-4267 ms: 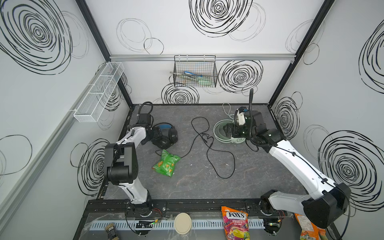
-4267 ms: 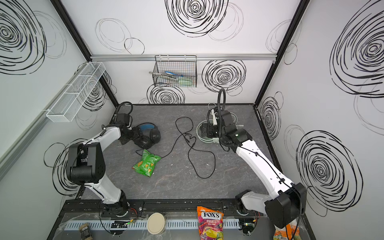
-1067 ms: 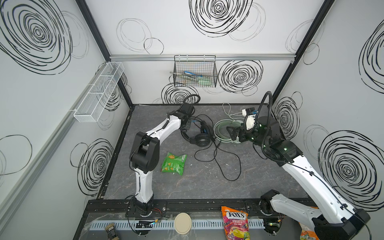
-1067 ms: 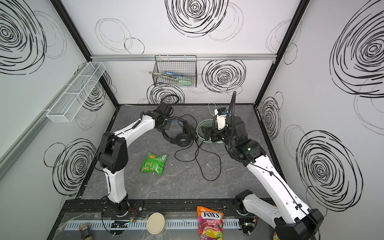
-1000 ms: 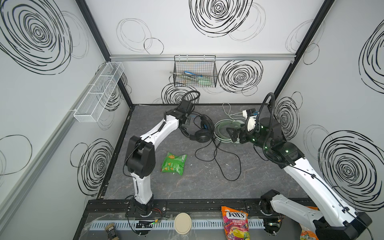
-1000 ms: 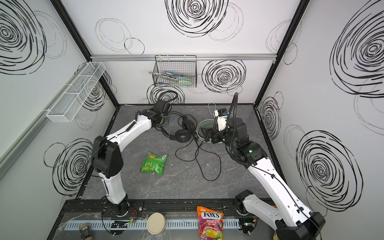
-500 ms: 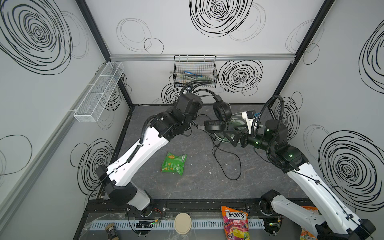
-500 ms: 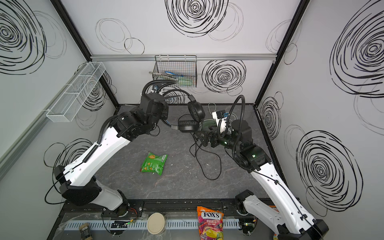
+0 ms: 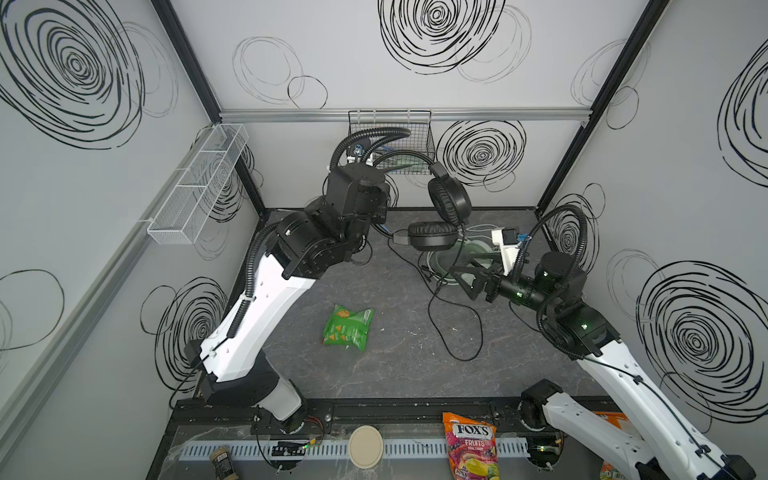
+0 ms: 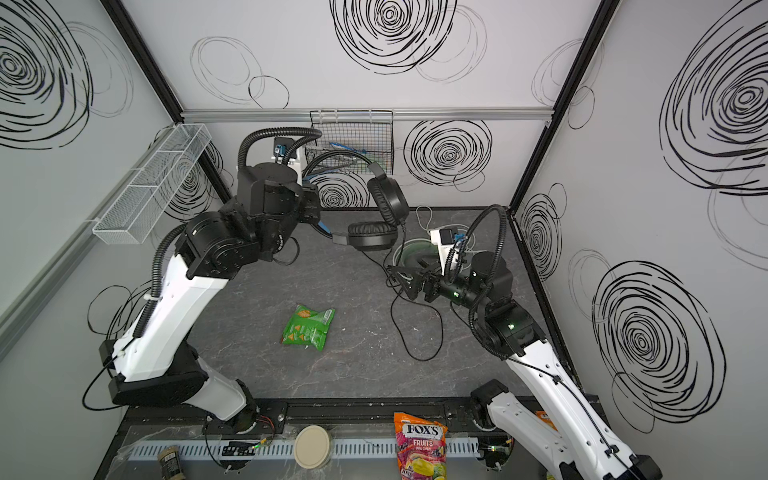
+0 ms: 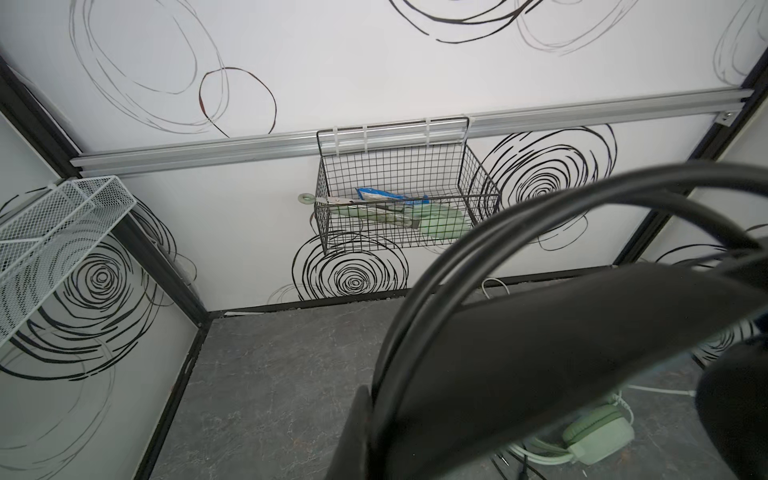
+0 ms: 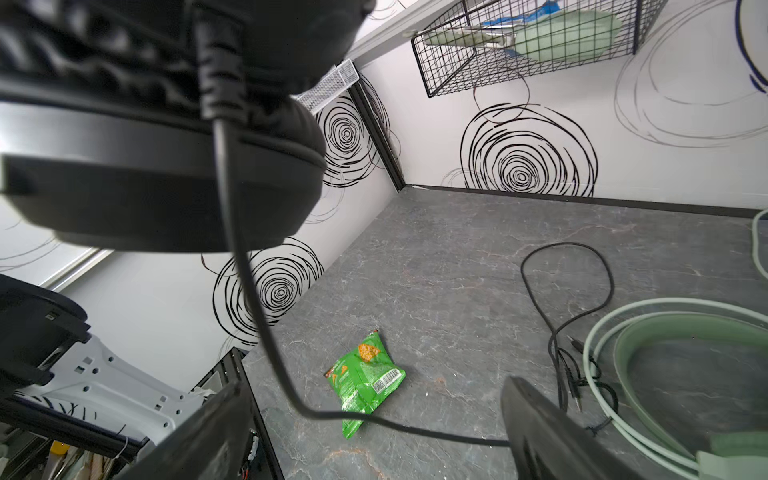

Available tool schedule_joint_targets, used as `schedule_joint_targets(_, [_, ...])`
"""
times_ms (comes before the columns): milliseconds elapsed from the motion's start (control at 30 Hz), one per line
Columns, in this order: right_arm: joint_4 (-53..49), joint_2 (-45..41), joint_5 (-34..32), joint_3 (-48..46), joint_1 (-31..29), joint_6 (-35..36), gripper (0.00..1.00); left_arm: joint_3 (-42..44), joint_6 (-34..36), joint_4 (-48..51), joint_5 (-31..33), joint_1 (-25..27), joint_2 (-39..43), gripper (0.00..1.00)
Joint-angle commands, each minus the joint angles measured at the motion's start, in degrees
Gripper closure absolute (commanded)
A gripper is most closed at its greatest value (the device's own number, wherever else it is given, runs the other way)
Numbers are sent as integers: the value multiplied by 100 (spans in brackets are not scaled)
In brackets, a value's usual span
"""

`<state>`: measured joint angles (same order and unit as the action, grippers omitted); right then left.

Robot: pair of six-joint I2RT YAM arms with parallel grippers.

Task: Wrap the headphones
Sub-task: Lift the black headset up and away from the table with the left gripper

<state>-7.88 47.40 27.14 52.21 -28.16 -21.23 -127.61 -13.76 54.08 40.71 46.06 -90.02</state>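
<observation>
— What takes up the most room?
— A grey table [image 9: 382, 374]. The left arm [image 9: 266, 307] rears up over its back left, and the right arm [image 9: 623, 382] reaches in from the right.
— Where are the headsets?
— The black headset [image 9: 449, 199] is up in the air near the back wall, well clear of the table. The left jaws are closed on its headband. In both top views the wrist hides the grip, but in the left wrist view the band runs right across the lens. One cup hangs upright and the other lies flat just below it.
— And the other headset?
— The mint headset [image 11: 598, 434] lies on the table at the back right, below the black cups.
— What about the right jaws?
— They are spread wide and grip nothing. They are above the table, pointing left, just under the flat cup.
— And the cable?
— The black cable [image 12: 245, 270] drops from the upright cup and crosses the gap between the right jaws. I cannot tell whether it touches either of them. The rest lies in a loose loop on the table.
— Anything smaller?
— A green bag [image 9: 348, 328] lies mid-table, apart from the rest.
</observation>
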Motion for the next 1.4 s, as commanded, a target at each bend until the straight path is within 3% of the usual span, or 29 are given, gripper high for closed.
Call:
schedule_joint_targets(0, [594, 117, 209, -59, 0, -214, 3, -131, -403, -133, -189, 17, 78, 100])
schedule_joint_targets(900, [2016, 1004, 371, -1028, -106, -436, 3, -699, -1581, -356, -2362, -814, 756, 100])
schedule_joint_targets(1233, [1829, 1254, -134, -775, -559, 197, 3, -413, -1749, -423, -2714, -1028, 867, 100])
schedule_joint_targets(1367, [2397, 1149, -91, -1050, -597, 209, 3, -394, -1831, -374, -3047, -1283, 891, 100])
